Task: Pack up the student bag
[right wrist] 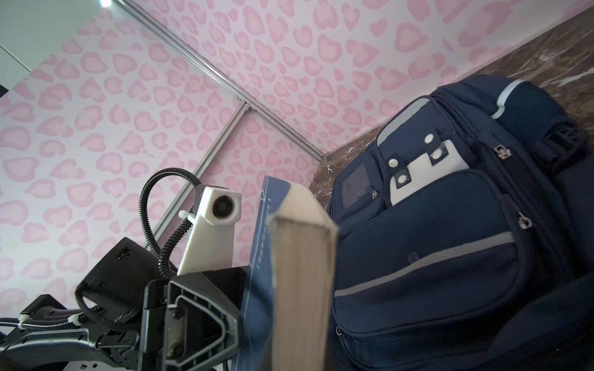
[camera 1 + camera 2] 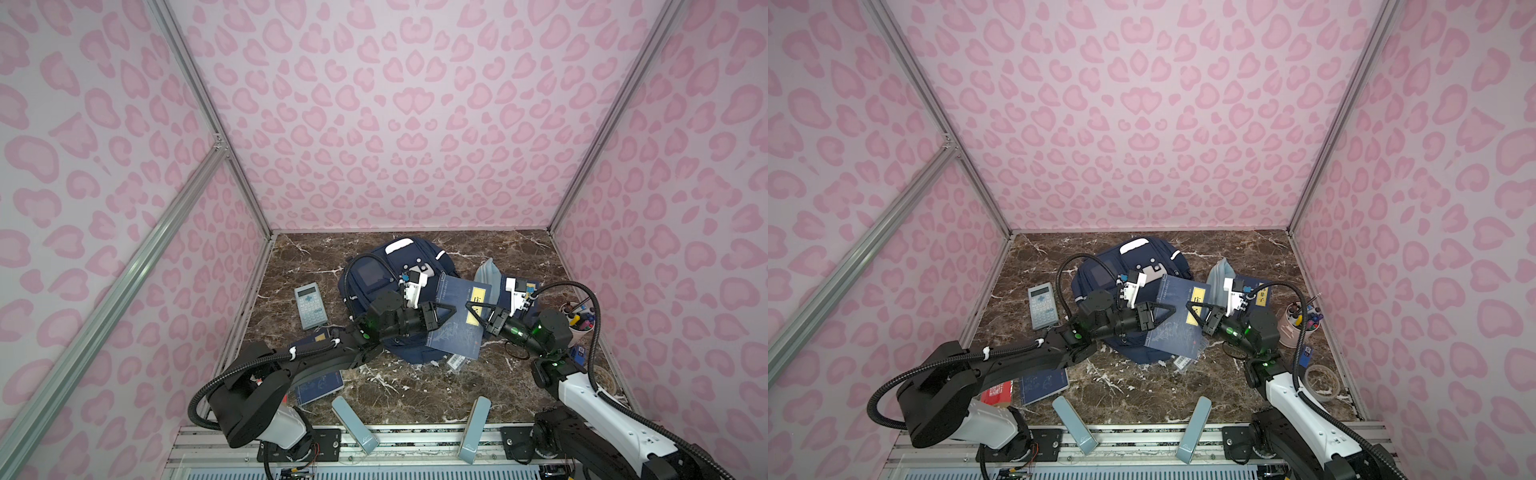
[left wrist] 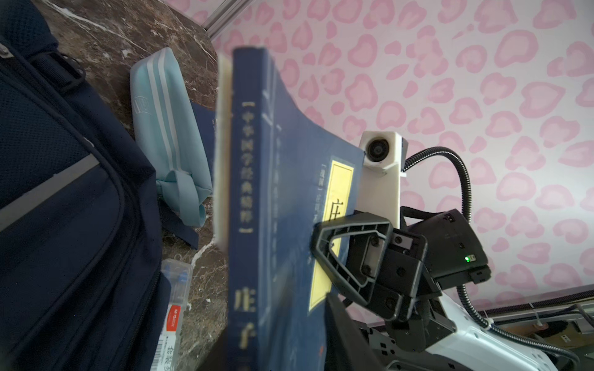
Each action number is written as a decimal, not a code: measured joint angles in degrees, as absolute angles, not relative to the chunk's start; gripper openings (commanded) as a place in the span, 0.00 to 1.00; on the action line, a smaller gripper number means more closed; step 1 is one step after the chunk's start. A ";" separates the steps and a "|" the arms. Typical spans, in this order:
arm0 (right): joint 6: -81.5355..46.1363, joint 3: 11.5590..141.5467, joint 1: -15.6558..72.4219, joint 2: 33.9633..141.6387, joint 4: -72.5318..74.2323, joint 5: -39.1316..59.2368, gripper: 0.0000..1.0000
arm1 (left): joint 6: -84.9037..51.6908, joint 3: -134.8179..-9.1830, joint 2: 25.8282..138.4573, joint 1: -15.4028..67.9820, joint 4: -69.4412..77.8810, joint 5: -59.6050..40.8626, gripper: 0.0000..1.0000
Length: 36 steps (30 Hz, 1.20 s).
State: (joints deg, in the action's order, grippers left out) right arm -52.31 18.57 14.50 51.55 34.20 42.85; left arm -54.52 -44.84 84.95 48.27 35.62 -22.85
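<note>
student bag (image 2: 365, 293) lies beside blue book (image 2: 453, 330) clamped by right tool (image 2: 471, 311).

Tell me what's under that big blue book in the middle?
Beneath the raised blue book sits the navy backpack, partly covered by it. A clear plastic box pokes out at its near edge on the marble table. Whatever else lies underneath is hidden.

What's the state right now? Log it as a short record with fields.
held item: blue book, off the table, over the student bag's right side
right gripper: shut on the book at its yellow label
left gripper: at the book's opposite edge; grip unclear
student bag: lying on the marble table, front pockets up
loose items: calculator left of the bag, light-blue pouch to its right
</note>
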 measured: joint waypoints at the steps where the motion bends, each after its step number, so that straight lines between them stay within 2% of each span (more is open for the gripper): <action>1: -51.83 18.63 14.44 51.31 33.56 42.48 0.00 | -53.93 -44.84 84.71 47.77 34.50 -22.96 0.93; 4: -49.69 19.94 14.00 49.01 27.94 39.72 0.00 | -51.48 -44.99 82.52 46.06 27.20 -19.25 0.94; 7: -46.11 23.00 13.45 46.11 18.68 33.67 0.00 | -45.93 -48.25 81.10 45.47 15.14 -10.48 0.86; 9: -43.90 24.34 12.12 44.14 12.93 29.56 0.00 | -40.42 -50.61 81.65 45.50 8.12 -4.93 0.74; 12: -42.24 25.98 8.62 42.44 5.41 26.13 0.00 | -30.79 -53.71 85.73 46.50 -0.51 1.10 0.72; 15: -40.86 27.27 3.81 42.15 -0.12 24.86 0.00 | -22.57 -57.95 91.50 48.84 -6.70 4.97 0.74; 19: -40.12 26.92 -1.02 42.02 -3.51 26.48 0.00 | -15.11 -62.65 98.21 50.09 -11.00 7.49 0.84; 26: -38.54 25.69 -1.89 40.23 -5.56 29.89 0.00 | -10.04 -69.91 107.92 50.96 -14.44 10.13 0.93; 29: -38.24 25.10 -1.93 39.88 -5.82 30.02 0.00 | -9.34 -72.88 111.63 50.72 -14.96 10.46 0.91; 30: -38.17 24.73 -1.93 39.88 -5.67 30.17 0.00 | -8.99 -73.91 112.60 50.68 -14.94 10.22 0.86; 32: -38.17 23.97 -1.93 39.94 -5.67 30.46 0.00 | -8.64 -74.83 113.30 50.68 -14.96 9.80 0.68; 34: -38.20 23.38 -1.91 39.90 -5.85 30.70 0.00 | -8.40 -74.89 112.97 50.74 -14.98 9.02 0.31; 36: -38.65 22.68 -1.45 39.59 -5.34 31.03 0.00 | -8.56 -74.65 111.42 50.52 -15.42 8.01 0.04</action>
State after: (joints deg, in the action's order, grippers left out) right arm -38.65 22.68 -1.45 39.59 -5.34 31.03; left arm -8.56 -74.65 111.42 50.52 -15.42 8.01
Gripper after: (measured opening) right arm 0.105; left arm 0.394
